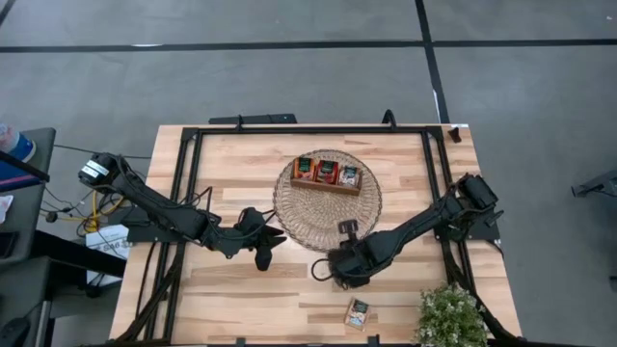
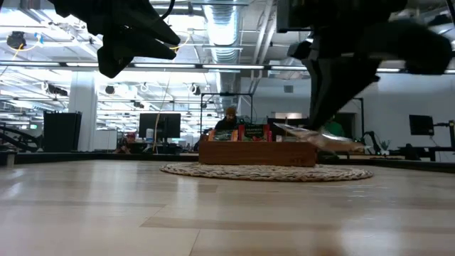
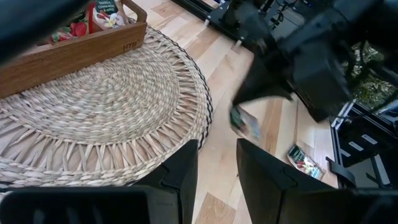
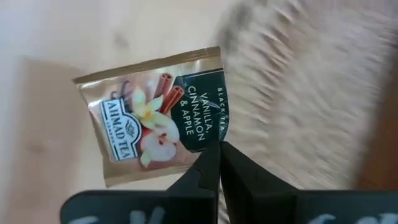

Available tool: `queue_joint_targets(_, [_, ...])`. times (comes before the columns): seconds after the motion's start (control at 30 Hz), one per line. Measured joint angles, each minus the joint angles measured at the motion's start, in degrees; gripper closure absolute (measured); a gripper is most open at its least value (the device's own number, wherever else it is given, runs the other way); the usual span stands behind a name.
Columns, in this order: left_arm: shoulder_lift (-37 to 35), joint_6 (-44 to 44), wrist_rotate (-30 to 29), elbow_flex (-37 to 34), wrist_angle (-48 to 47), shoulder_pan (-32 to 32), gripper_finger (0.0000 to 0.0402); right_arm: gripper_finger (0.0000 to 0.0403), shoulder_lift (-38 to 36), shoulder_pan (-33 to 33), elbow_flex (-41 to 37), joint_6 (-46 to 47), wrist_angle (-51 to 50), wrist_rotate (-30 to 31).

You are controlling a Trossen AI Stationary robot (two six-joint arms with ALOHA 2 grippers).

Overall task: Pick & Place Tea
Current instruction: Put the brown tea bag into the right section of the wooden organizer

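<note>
Tea sachet (image 4: 163,116), one, hangs from the right gripper (image 4: 219,163), whose two fingers are pinched together on the edge of the packet nearest them. The packet is roughly square, so it has no clear long axis; it spreads out ahead of the fingertips, printed face toward the wrist camera, slightly skewed. In the low view it lies almost flat, a little tilted, clear of the table (image 1: 241,289) and level with the top of the wooden tray (image 2: 257,153).

The right arm reaches in from its side of the table, bent low, with its gripper just off the near rim of the round wicker mat (image 1: 327,200). The left arm stretches in from the opposite side; the left gripper (image 3: 217,163) hovers beside the mat's rim, its fingers parted with nothing between them.

One tray sits on the mat beyond both grippers, its three compartments filled with sachets I cannot count. One more sachet (image 1: 358,313) lies on the table in front of the right gripper, next to one potted plant (image 1: 451,316).
</note>
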Motion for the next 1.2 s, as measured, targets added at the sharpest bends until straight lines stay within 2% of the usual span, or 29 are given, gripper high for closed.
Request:
queue_joint_targets(0.27, [0.0, -0.1, 0.0, 0.0, 0.0, 0.0, 0.03, 0.0403, 0.0, -5.0, 4.3, 1.1, -13.9, 14.8])
queue_joint_targets(0.37, [0.0, -0.2, 0.0, 0.0, 0.0, 0.0, 0.03, 0.0403, -1.0, -8.3, 4.2, 1.5, -16.7, 18.5])
queue_joint_targets(0.67, [0.0, -0.2, 0.1, 0.0, -0.4, -1.1, 0.03, 0.0403, -7.8, -20.2, 4.2, 1.7, -17.0, 27.8])
queue_joint_targets(0.77, [0.0, -0.2, 0.1, 0.0, -0.4, -1.1, 0.03, 0.0403, -9.3, -23.8, 3.8, 1.6, -15.3, 28.8])
queue_joint_targets(0.93, [0.0, -0.2, 0.1, 0.0, -0.4, -1.2, 0.03, 0.0403, -10.2, -27.8, -1.9, 0.8, -10.9, 28.4])
queue_joint_targets(1.2, [0.0, 0.1, -0.1, 0.0, -0.4, -1.8, 0.03, 0.0403, -10.2, -28.9, -7.8, 1.0, -4.9, 26.8])
